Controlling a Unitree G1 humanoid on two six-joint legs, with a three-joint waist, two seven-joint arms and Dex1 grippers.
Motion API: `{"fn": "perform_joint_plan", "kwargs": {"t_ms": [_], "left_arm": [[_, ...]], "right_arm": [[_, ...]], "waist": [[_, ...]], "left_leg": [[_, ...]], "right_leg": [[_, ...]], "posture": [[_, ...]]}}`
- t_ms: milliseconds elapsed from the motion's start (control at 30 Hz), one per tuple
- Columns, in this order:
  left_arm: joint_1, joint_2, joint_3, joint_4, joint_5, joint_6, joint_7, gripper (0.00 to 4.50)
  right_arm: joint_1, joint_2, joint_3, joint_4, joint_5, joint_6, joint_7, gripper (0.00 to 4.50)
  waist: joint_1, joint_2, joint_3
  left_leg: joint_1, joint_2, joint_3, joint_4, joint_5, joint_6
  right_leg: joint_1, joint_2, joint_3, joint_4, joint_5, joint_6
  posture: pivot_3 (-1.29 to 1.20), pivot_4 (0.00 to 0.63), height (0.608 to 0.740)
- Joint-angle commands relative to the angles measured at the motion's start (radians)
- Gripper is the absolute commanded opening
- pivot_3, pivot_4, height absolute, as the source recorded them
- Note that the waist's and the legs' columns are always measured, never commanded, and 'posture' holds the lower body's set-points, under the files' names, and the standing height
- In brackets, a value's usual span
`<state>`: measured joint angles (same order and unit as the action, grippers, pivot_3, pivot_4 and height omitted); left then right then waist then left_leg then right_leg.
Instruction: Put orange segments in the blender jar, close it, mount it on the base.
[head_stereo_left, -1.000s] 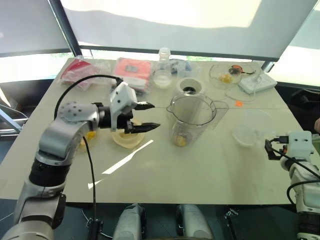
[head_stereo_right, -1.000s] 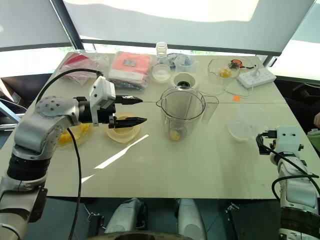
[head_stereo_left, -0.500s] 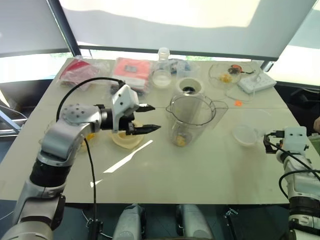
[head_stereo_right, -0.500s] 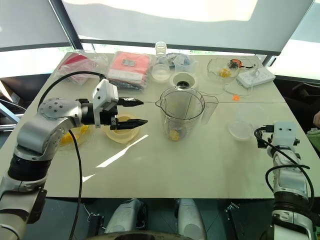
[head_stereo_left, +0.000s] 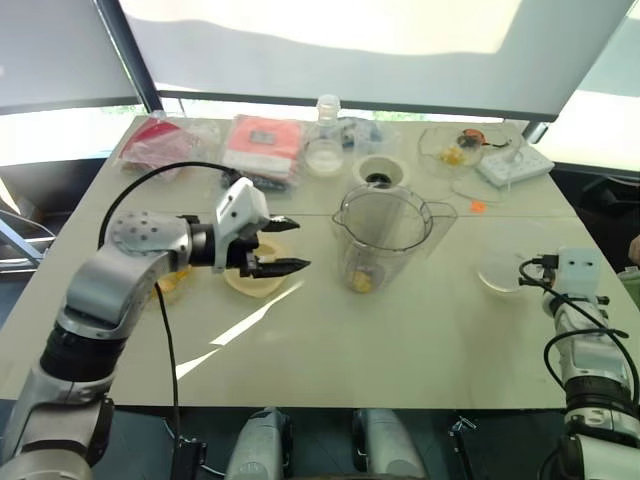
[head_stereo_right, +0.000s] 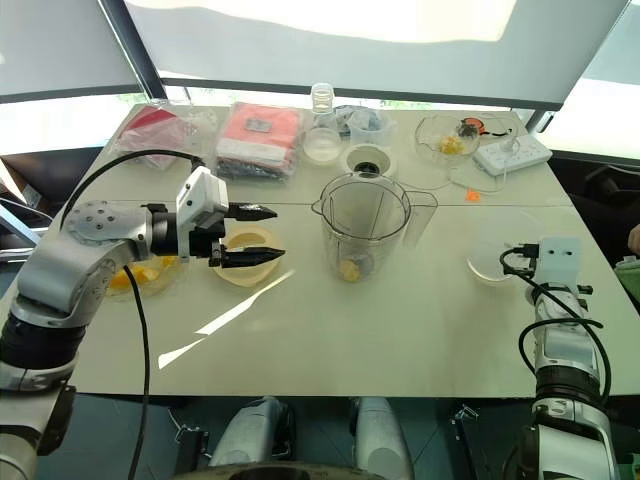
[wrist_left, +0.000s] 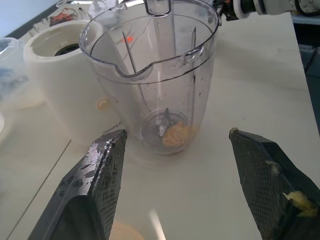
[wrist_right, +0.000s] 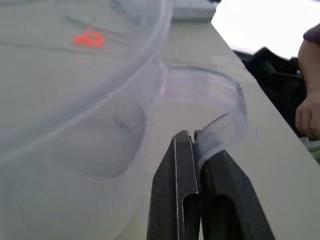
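blender jar (head_stereo_left: 381, 238) stands upright mid-desk, open at the top, with one pale orange piece (wrist_left: 176, 135) lying beside the blade at its bottom. so loading has begun. the base (head_stereo_left: 381, 172) sits just behind the jar, socket bare; jar not mounted. a flat cream lid (head_stereo_left: 252, 277) lies on the desk (head_stereo_left: 330, 340) left of the jar, under the left arm; jar not closed.

left end effector (head_stereo_left: 284, 245) hovers above that lid, pointing toward the jar, fingers apart and carrying nothing; a smear of pulp clings to one pad (wrist_left: 299, 199). more orange segments (head_stereo_right: 133, 275) show in a dish partly hidden by the left arm.

right end effector (wrist_right: 196, 150), at the desk's right edge, is pinched together on the handle of a clear container (head_stereo_left: 503, 270).

judgement: early stage. remaining: more segments, lid on, jar onto base.
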<state>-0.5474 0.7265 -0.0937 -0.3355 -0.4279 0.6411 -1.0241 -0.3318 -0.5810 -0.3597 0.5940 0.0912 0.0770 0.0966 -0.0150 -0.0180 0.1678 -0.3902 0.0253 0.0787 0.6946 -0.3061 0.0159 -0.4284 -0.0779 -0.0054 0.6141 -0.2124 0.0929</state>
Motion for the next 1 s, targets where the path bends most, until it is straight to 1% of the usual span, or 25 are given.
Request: {"fn": "perform_joint_plan", "kwargs": {"t_ms": [33, 167, 267, 333, 433, 567, 767, 867, 1000], "left_arm": [[-0.016, 0.016, 0.03, -0.024, -0.017, -0.012, -0.005, 3.37], [-0.025, 0.023, 0.03, -0.005, -0.013, -0.019, -0.01, 3.37], [-0.033, 0.023, 0.049, 0.008, -0.037, -0.009, -0.023, 3.37], [-0.041, 0.018, 0.076, 0.013, -0.083, 0.018, -0.033, 3.37], [-0.054, 0.026, 0.104, 0.022, -0.136, 0.041, -0.053, 3.37], [-0.079, 0.041, 0.108, 0.066, -0.133, 0.025, -0.072, 3.37], [-0.112, 0.066, 0.107, 0.147, -0.098, -0.03, -0.091, 3.37], [-0.107, 0.082, 0.113, 0.159, -0.097, -0.044, -0.105, 3.37], [-0.087, 0.105, 0.116, 0.163, -0.095, -0.057, -0.115, 3.37]], "right_arm": [[-0.001, -0.014, -0.007, -0.005, -0.008, -0.017, -0.015, 0.05], [-0.018, -0.056, -0.005, -0.078, -0.03, -0.02, -0.024, 0.05], [-0.051, -0.116, -0.008, -0.173, -0.047, -0.002, -0.016, 0.05], [-0.087, -0.161, -0.005, -0.249, -0.047, 0.027, 0.008, 0.05], [-0.151, -0.232, 0.024, -0.34, -0.052, 0.062, 0.075, 0.05], [-0.246, -0.291, 0.08, -0.419, -0.064, 0.103, 0.162, 0.05], [-0.378, -0.305, 0.204, -0.514, -0.098, 0.122, 0.285, 0.05], [-0.407, -0.303, 0.27, -0.553, -0.135, 0.103, 0.334, 0.05], [-0.412, -0.301, 0.31, -0.582, -0.173, 0.082, 0.374, 0.05]], "waist": [[0.002, 0.0, 0.0], [-0.001, 0.001, 0.0], [-0.001, 0.006, 0.004], [-0.003, 0.009, 0.006], [-0.008, 0.01, 0.007], [-0.006, 0.01, 0.007], [-0.003, 0.01, 0.007], [-0.001, 0.009, 0.008], [0.003, 0.009, 0.008]], "left_leg": [[0.0, 0.0, 0.0, 0.0, 0.0, 0.0], [0.0, 0.0, 0.0, 0.0, 0.0, 0.0], [0.0, 0.0, 0.001, 0.0, 0.0, 0.0], [0.0, 0.0, 0.001, 0.0, 0.0, 0.0], [-0.001, -0.001, 0.002, -0.001, 0.0, 0.0], [0.0, 0.0, 0.0, -0.003, 0.0, 0.0], [-0.002, 0.001, 0.001, -0.004, 0.0, 0.0], [-0.002, 0.001, 0.002, -0.005, 0.0, 0.0], [-0.003, 0.001, 0.002, -0.006, 0.0, 0.0]], "right_leg": [[0.0, 0.0, 0.0, 0.0, 0.0, 0.0], [0.0, 0.0, 0.0, -0.001, 0.0, 0.0], [0.0, -0.001, 0.0, -0.001, 0.0, 0.0], [-0.001, -0.001, 0.001, 0.0, 0.0, 0.0], [-0.002, 0.0, 0.001, 0.0, 0.0, 0.001], [-0.003, 0.003, 0.001, 0.0, 0.0, 0.001], [-0.005, 0.004, 0.001, 0.0, 0.0, 0.0], [-0.006, 0.004, 0.001, -0.001, 0.0, 0.0], [-0.007, 0.003, 0.001, -0.001, 0.0, 0.001]], "posture": [[0.0, 0.15, 0.74], [0.0, 0.15, 0.74], [0.0, 0.15, 0.74], [0.0, 0.15, 0.74], [0.0, 0.15, 0.74], [0.0, 0.15, 0.74], [0.0, 0.15, 0.74], [0.0, 0.15, 0.74], [0.0, 0.15, 0.74]]}}
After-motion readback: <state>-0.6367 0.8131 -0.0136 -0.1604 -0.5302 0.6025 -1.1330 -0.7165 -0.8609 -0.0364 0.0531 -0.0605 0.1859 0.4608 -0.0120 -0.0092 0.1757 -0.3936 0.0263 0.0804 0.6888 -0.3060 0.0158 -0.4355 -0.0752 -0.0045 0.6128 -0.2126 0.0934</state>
